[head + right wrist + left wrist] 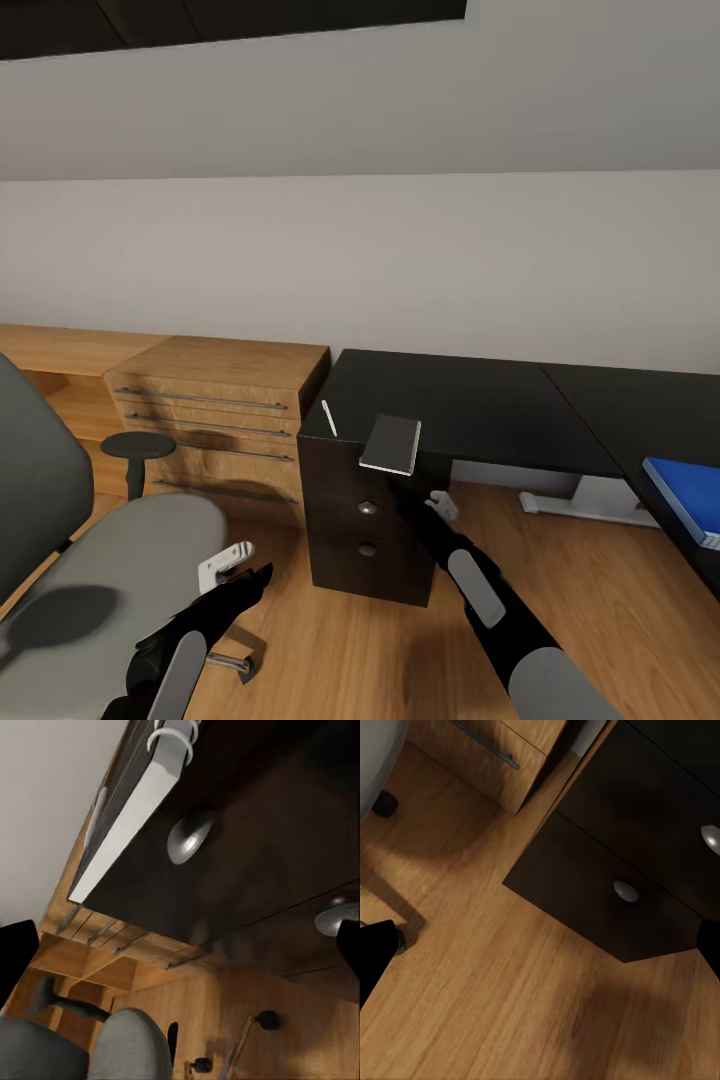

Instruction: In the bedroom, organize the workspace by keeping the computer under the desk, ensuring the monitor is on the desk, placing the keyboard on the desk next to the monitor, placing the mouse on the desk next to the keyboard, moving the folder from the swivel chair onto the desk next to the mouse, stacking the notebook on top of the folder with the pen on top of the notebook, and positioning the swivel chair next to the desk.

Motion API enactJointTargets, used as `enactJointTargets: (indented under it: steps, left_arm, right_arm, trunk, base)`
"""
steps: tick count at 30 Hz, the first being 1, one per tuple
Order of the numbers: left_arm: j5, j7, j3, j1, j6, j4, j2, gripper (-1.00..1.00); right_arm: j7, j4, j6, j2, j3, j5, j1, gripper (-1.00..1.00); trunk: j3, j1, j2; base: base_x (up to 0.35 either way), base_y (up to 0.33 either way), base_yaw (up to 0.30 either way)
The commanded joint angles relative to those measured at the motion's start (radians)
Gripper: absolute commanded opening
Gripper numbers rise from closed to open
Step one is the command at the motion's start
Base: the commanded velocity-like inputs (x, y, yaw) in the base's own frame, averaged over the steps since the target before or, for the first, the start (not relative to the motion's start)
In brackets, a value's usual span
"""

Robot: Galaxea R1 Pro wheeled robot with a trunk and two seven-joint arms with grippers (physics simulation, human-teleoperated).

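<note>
The grey notebook [391,443] lies on the black desk [480,400] above the drawer pedestal, overhanging the front edge. Its pale edge [131,814] shows from underneath in the right wrist view. My right gripper [405,486] is just below it in front of the top drawer, open, its dark fingers [16,952] spread wide and holding nothing. The thin white pen [329,418] rests on the desk's left corner. The blue folder [690,498] lies on the desk's right wing. The grey swivel chair [110,545] stands at the left. My left gripper [255,582] hangs open beside its seat, low over the floor.
A light-wood chest [215,415] with bar handles stands against the wall, left of the desk's pedestal [365,550]. The pedestal has round silver knobs [189,836]. A white desk leg [585,495] rests on the wooden floor under the desk. The chair's chrome base [235,665] is near my left arm.
</note>
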Motion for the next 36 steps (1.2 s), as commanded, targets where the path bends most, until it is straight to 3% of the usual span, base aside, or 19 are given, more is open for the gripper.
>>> enactJointTargets:
  steps: [1, 3, 6, 9, 16, 22, 24, 30, 36]
  left_arm:
    - [0.011, 0.009, 0.000, -0.001, 0.003, -0.001, 0.000, 1.00]
    - [0.011, 0.009, 0.000, -0.001, 0.003, -0.001, 0.000, 1.00]
    - [0.011, 0.009, 0.000, -0.001, 0.003, 0.000, 0.000, 1.00]
    - [0.011, 0.009, 0.000, -0.001, 0.003, -0.001, 0.000, 1.00]
    - [0.011, 0.010, 0.000, -0.001, 0.001, 0.000, -0.001, 1.00]
    - [0.011, 0.011, -0.001, -0.001, 0.001, 0.000, -0.002, 1.00]
    - [0.011, 0.011, -0.001, -0.001, 0.001, 0.000, -0.002, 1.00]
    - [0.011, 0.010, -0.001, -0.001, 0.001, 0.004, -0.002, 1.00]
    - [0.011, 0.009, -0.002, -0.001, 0.001, 0.005, -0.002, 1.00]
  right_arm:
    - [0.008, -0.001, 0.013, 0.000, 0.000, -0.024, 0.000, 1.00]
    - [0.046, -0.003, 0.031, 0.000, 0.001, -0.066, 0.000, 1.00]
    - [0.111, -0.004, 0.040, 0.001, 0.002, -0.092, 0.000, 1.00]
    - [0.128, -0.004, 0.039, 0.001, 0.002, -0.095, 0.000, 1.00]
    - [0.137, -0.005, 0.032, 0.001, 0.000, -0.097, 0.000, 1.00]
    - [0.135, -0.003, 0.033, 0.001, -0.004, -0.098, 0.000, 1.00]
    - [0.133, -0.002, 0.034, 0.001, -0.016, -0.098, 0.000, 1.00]
    - [0.130, 0.000, 0.036, 0.001, -0.103, -0.099, 0.000, 1.00]
    - [0.130, 0.001, 0.036, 0.001, -0.120, -0.099, 0.000, 1.00]
  trunk:
    - [-0.001, 0.000, 0.000]
    - [-0.001, 0.000, 0.000]
    - [-0.001, 0.000, 0.000]
    - [-0.001, 0.000, 0.000]
    - [0.021, -0.027, 0.049]
    - [0.021, -0.027, 0.049]
    - [0.021, -0.027, 0.049]
    - [0.021, -0.027, 0.049]
    - [0.021, -0.027, 0.049]
  base:
    - [0.000, 0.000, 0.000]
    - [0.000, 0.000, 0.000]
    - [0.000, 0.000, 0.000]
    - [0.000, 0.000, 0.000]
    - [0.000, 0.000, 0.000]
    - [0.000, 0.000, 0.000]
    - [0.000, 0.000, 0.000]
    - [0.000, 0.000, 0.000]
    - [0.000, 0.000, 0.000]
